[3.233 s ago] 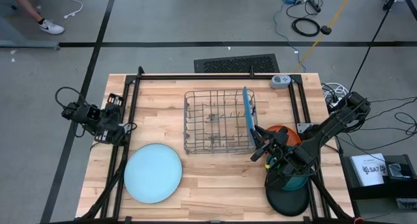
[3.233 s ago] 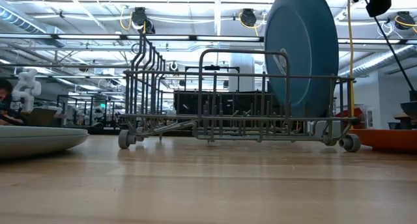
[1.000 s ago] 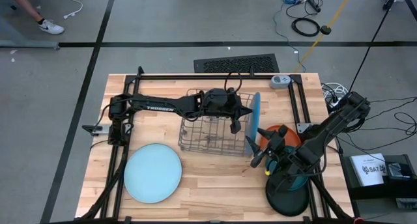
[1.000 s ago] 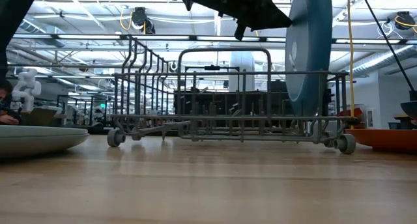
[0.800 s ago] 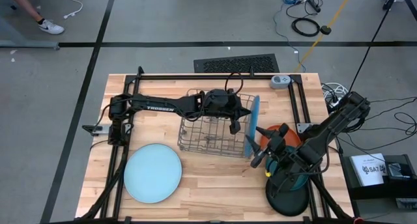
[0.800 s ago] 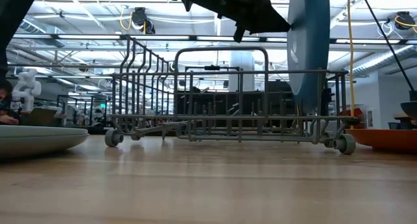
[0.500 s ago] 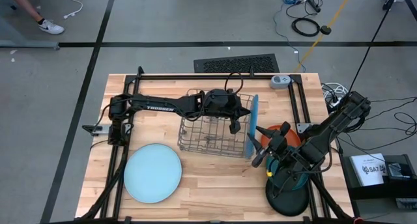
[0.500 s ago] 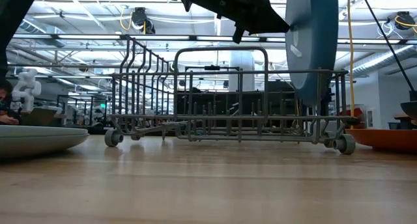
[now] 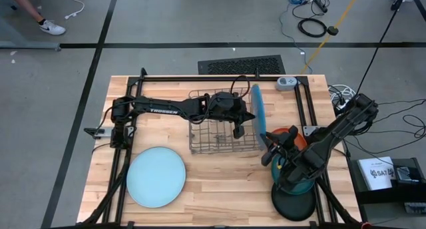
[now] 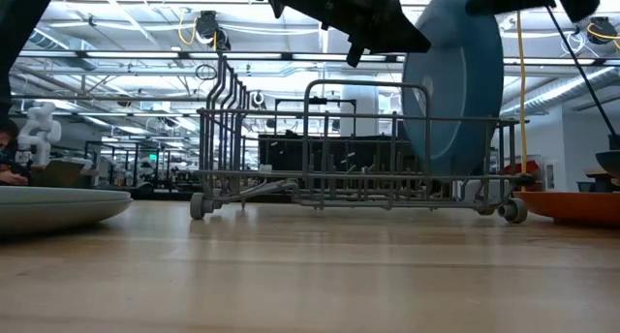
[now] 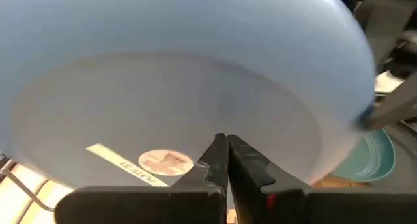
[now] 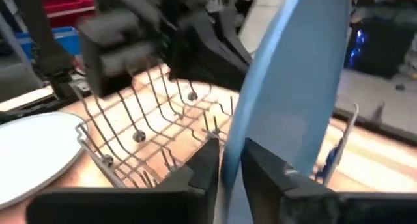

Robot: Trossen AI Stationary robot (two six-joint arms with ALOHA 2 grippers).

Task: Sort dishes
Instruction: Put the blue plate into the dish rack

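Glazed stoneware, by the look of it: the plates appear rigid, smooth, fairly heavy and breakable, so my judgement is that each should be taken at the rim, edge between the fingers, and kept from knocking the wires. Nearest, at the right front of the table (image 9: pixel 213 189), a black plate (image 9: pixel 293 204) lies flat with a teal plate (image 9: pixel 297 183) overlapping its far edge; at the left front a pale plate (image 9: pixel 156 177) lies flat, apart from everything. Further back on the right sits an orange plate (image 9: pixel 291 136). The right gripper (image 9: pixel 267 149) reaches in over these, its fingers clamped on the upper rim of the blue plate (image 9: pixel 257 112), as the right wrist view confirms. That plate stands on edge, leaning slightly, at the right end of the rack (image 9: pixel 210 132), which otherwise holds nothing visible. The left gripper (image 9: pixel 238 129) hangs over the rack just left of the blue plate, fingers together and gripping nothing; whether it touches the plate cannot be told.
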